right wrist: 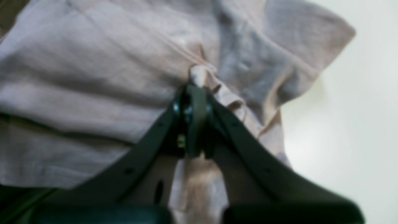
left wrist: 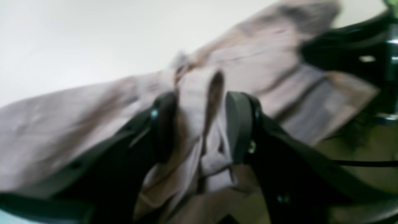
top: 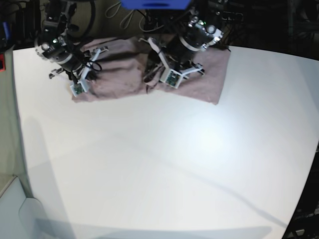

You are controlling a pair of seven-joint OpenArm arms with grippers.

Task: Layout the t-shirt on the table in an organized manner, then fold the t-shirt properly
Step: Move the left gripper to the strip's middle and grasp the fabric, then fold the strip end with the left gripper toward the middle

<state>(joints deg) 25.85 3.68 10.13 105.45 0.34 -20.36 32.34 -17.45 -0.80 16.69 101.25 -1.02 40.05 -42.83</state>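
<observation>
t-shirt (top: 124, 74) spread sideways along table's (top: 164, 164) far edge

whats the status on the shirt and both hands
Right hand shut on the shirt. Left hand parted around a bunched fold. Shirt rumpled at table's far edge. Nothing else in the way.

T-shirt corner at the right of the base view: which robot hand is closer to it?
Left. The left hand sits over the middle of the t-shirt, nearer that corner; the right hand pinches its opposite end, farther away.
</observation>
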